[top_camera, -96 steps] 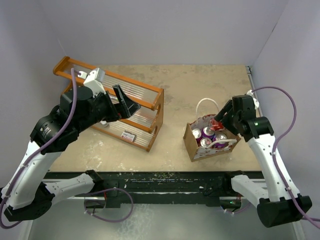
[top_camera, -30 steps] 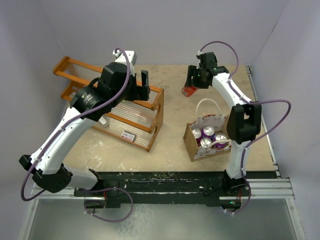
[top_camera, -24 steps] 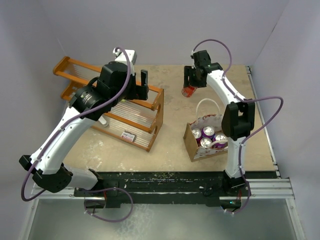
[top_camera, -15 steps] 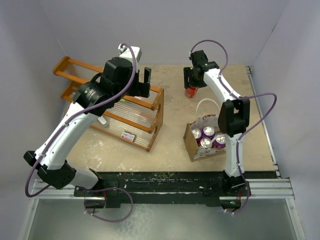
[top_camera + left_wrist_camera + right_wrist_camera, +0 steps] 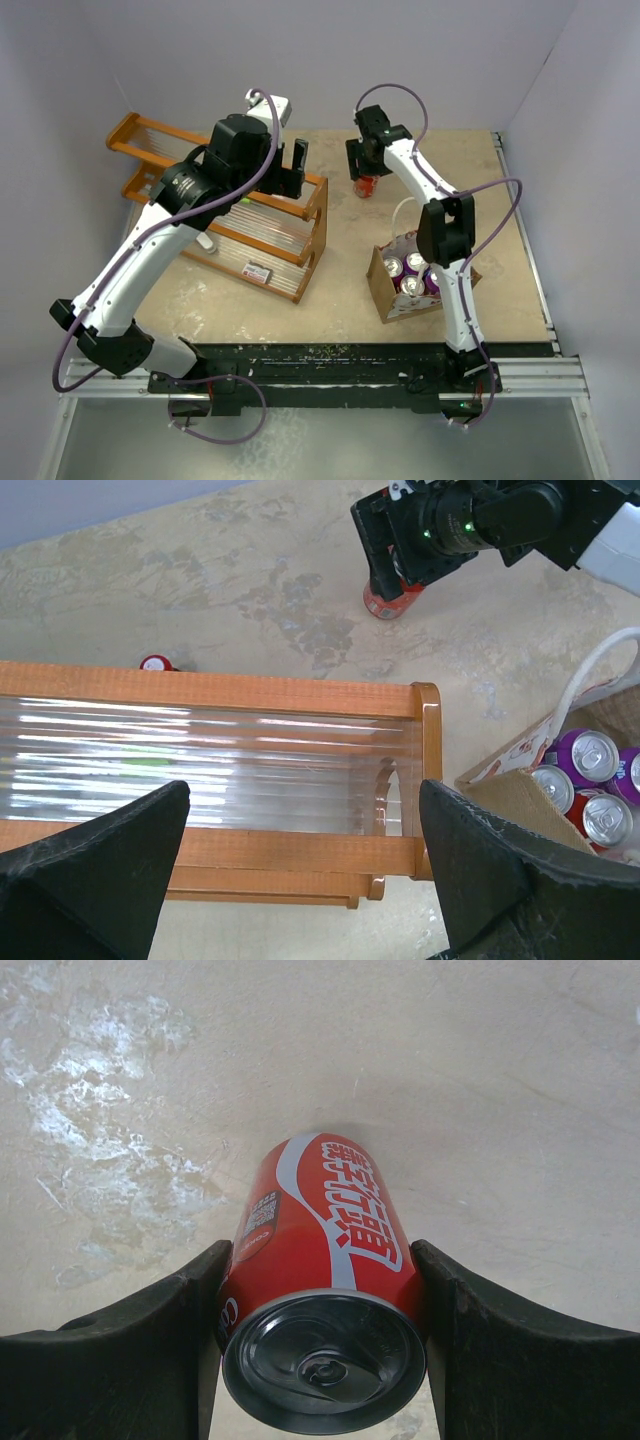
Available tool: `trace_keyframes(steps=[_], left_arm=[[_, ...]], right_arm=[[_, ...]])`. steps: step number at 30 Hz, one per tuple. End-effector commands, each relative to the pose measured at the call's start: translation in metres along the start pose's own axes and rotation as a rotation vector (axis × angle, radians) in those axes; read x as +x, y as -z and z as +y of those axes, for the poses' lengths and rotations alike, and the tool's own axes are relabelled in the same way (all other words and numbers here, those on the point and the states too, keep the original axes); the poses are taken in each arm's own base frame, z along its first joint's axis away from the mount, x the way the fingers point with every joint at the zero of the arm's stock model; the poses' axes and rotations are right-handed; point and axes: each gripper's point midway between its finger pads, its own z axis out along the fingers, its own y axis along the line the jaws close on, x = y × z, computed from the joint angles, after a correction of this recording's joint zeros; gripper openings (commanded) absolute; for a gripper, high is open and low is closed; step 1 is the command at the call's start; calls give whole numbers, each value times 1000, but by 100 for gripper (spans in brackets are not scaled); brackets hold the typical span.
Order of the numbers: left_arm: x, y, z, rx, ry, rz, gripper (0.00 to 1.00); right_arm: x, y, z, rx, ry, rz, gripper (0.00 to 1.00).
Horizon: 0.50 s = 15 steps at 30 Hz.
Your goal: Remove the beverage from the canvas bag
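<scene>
The canvas bag [image 5: 392,298] stands at the near right, with white handles and several purple and red cans [image 5: 411,264] inside; the right arm partly covers it. The bag also shows in the left wrist view [image 5: 520,790]. My right gripper [image 5: 364,168] is shut on an upright red cola can [image 5: 366,186], far from the bag at the back middle, with the can's base at or just above the tabletop. In the right wrist view the can [image 5: 320,1240] sits between both fingers [image 5: 150,1350]. My left gripper [image 5: 291,168] is open and empty above the wooden rack.
A wooden rack [image 5: 255,215] with clear ribbed shelves fills the left side; its right end [image 5: 428,770] is close to the bag. A small red can top [image 5: 157,664] shows behind the rack. White walls close in the back and sides.
My right gripper has carried the red can from the bag up, back and to the left, then lowered it to the table. My left arm has moved sideways over the rack.
</scene>
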Motion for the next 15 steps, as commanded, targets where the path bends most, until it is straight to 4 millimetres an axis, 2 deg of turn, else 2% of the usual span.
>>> trace_keyframes(steps=[1,8,15], left_arm=[[-20,5,-5,38,-16,-57,99],[-19,5,-7,47,-19,-58,99],[-23,7,-6,50,-19,-68,99]], right_arm=[[-43,27,-4,39,12,-140,6],[-31,16,2,47,41,-112,12],[-28,8,6,45,47,-106,36]])
